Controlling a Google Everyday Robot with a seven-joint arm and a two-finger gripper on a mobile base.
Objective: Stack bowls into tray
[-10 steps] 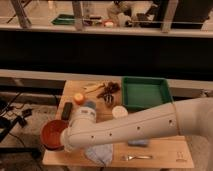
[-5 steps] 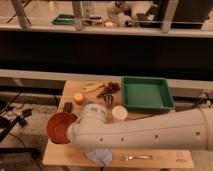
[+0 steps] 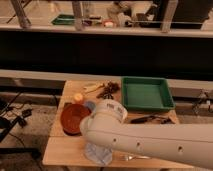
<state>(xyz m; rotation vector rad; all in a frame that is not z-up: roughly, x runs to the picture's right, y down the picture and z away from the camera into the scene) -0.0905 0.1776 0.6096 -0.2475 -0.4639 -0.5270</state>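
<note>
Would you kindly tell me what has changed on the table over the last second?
The white arm swung across the front of the table, now hiding the white cup; its gripper is out of view. The reddish-orange bowl moved to the right; the green rectangular tray and pale cloth stayed put.

This looks like a robotics lab or test space: a small wooden table (image 3: pixel 60 150) stands alone on a grey floor beside loose cables (image 3: pixel 17 117), against a long dark bench. The claw sits out of sight behind the white robot arm (image 3: pixel 150 140).
</note>
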